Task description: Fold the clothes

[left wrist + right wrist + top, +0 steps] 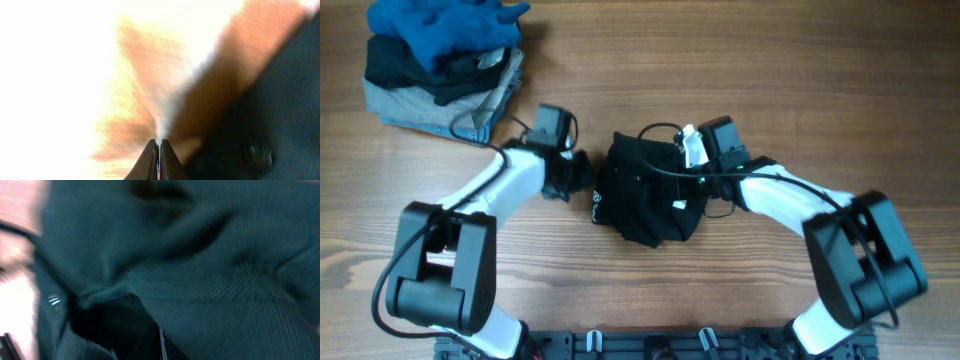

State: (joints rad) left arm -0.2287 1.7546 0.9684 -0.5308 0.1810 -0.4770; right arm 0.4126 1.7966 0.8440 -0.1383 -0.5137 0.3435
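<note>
Wooden desk (pixel 770 60) carried the soft, limp black garment (pixel 640 200) bunched at centre, probably best pinched at an edge or corner, with left fingers (pixel 151 161) closed empty just left of it and right fingers (pixel 695 160) buried, grip unclear.

Both arms are reaching in toward the middle from their bases on the near edge. The left arm (pixel 505 180) angles up and to the right, with its wrist bent so the left tool (pixel 578 172) points right. In the left wrist cam its fingers (pixel 150 162) are pressed flat together with no gap. The right arm (pixel 780 195) mirrors it, sweeping up and left, with the right tool (pixel 692 178) aimed down and left. Its wrist cam is too blurry to tell how the jaws stand.
</note>
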